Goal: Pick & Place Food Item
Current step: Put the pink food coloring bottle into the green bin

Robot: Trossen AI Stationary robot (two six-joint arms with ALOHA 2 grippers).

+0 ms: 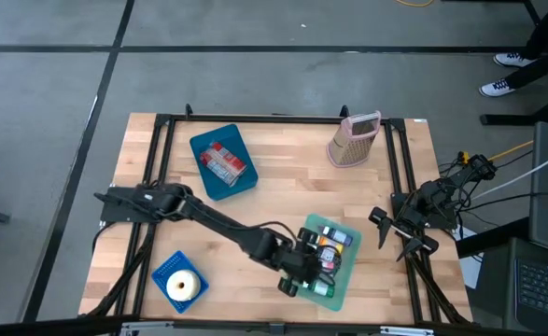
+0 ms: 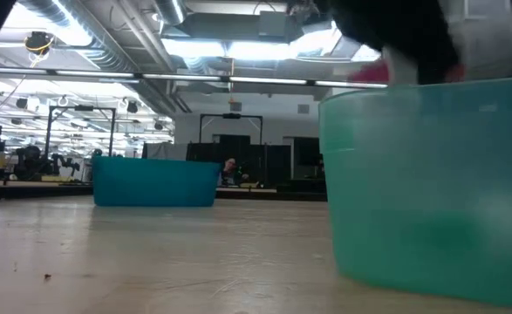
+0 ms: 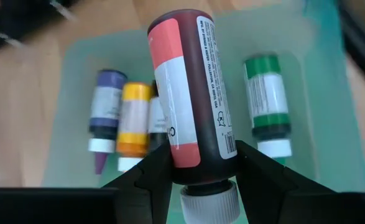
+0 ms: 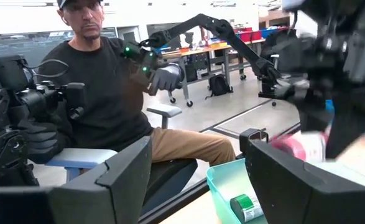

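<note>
My left gripper (image 1: 303,269) (image 3: 201,158) is over the pale green tray (image 1: 346,280) at the table's near right, shut on a dark bottle (image 3: 191,87) with a red-and-white label and a white cap. Under it, a purple bottle (image 3: 104,112), a yellow one (image 3: 132,118) and a green one (image 3: 266,102) lie on their sides in the tray (image 3: 70,81). In the low view the tray's wall (image 2: 430,183) fills the right, with the gripper blurred above it. My right gripper (image 1: 387,231) (image 4: 198,162) waits open at the table's right edge. My left gripper pinches the dark bottle between its two fingers (image 3: 151,177) at the cap end of the body (image 3: 198,163), just above the white cap. The fingers slant down from the table's left. The bottle points away past the fingertips, cap toward the wrist, above the bottles lying in the tray.
A blue bin (image 1: 222,161) with a red packet stands at the far left, a small blue basket (image 1: 178,280) with a pale ring at the near left, and a pink grater (image 1: 353,140) at the far right. A person sits beyond the table's right edge.
</note>
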